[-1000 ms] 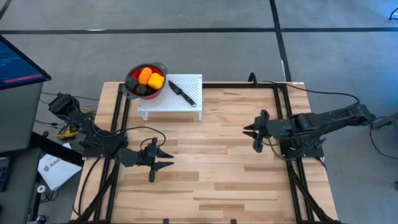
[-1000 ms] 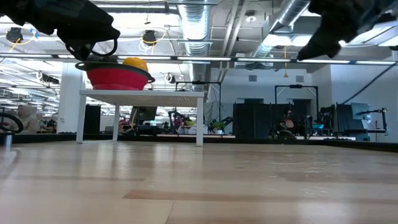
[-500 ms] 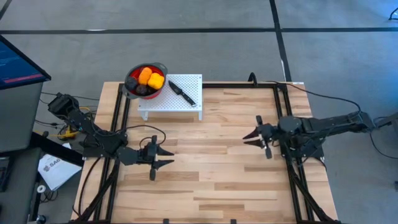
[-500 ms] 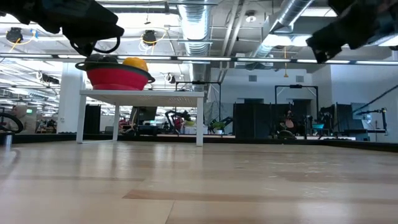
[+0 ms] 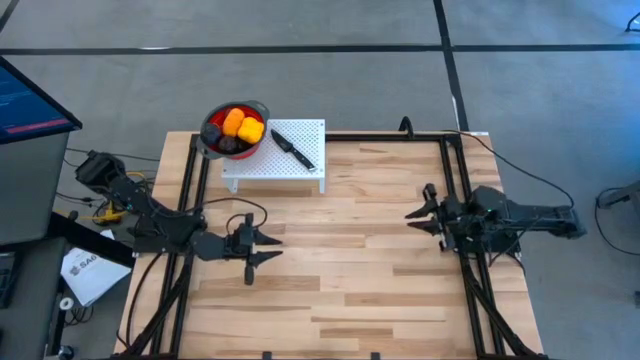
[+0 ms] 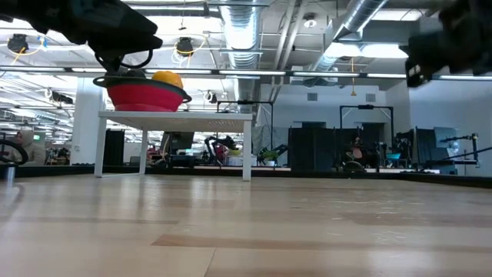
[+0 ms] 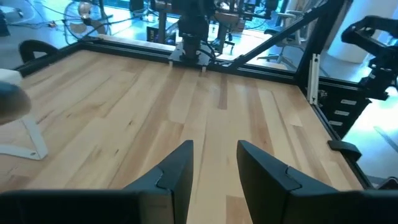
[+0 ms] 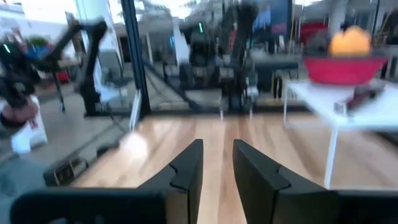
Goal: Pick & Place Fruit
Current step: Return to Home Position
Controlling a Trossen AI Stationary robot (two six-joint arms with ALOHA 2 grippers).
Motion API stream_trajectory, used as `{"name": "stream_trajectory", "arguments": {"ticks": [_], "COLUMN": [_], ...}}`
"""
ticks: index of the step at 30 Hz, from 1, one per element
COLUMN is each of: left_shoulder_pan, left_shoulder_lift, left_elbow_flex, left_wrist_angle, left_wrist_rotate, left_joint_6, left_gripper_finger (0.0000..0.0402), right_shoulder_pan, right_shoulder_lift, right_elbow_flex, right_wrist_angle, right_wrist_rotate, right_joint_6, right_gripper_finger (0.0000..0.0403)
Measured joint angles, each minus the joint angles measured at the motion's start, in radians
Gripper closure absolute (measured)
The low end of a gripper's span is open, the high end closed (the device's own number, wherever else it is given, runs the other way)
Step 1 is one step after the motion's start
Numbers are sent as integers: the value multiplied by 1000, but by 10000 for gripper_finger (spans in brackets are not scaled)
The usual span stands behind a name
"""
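Fruit: the fruit (image 5: 240, 127) is sitting heaped in a red bowl (image 5: 256, 107) at the upper left of the high view (an orange and a yellow piece are lying on top, with darker pieces beside them).
Bowl: it is resting on a white shelf (image 5: 300, 175) at that shelf's upper-left corner in the high view, and is overhanging the edge there.
Knife: a black knife (image 5: 291, 148) is lying diagonally on the shelf, just to the right of the bowl.
Left gripper: the left gripper (image 5: 275, 249) is hovering over the wooden table (image 5: 350, 290), left of centre in the high view. It is pointing toward the right of the frame. Its fingers (image 7: 180, 171) are standing apart in the left wrist view and are holding nothing.
Right gripper: the right gripper (image 5: 410, 221) is hovering over the table right of centre in the high view and is pointing toward the left of the frame. Its fingers (image 8: 186, 168) are standing parted in the right wrist view, with nothing between them.
Spacing: the two grippers are facing each other and are well apart, both below the shelf in the high view.
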Motion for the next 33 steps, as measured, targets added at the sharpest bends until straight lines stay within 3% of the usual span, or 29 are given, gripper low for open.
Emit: {"name": "stream_trajectory", "arguments": {"ticks": [7,16,22,33], "left_shoulder_pan": [108,256,308,348], "left_shoulder_lift": [-4,-78,-281,-775], "left_elbow_flex": [0,-3,-101,-380], "left_wrist_angle": [24,50,48,34], "left_wrist_rotate": [89,258,294,294], "left_joint_6": [31,125,186,192], "left_gripper_finger": [283,283,283,283], "right_shoulder_pan": [-4,-2,-2,-3], "right_shoulder_lift": [19,29,47,46], "right_elbow_flex": [-68,-71,-72,-72], "right_wrist_angle": [168,87,70,70], "right_wrist_rotate": [4,6,7,7], "right_joint_6": [3,11,24,31], "right_gripper_finger": [321,321,321,321]}}
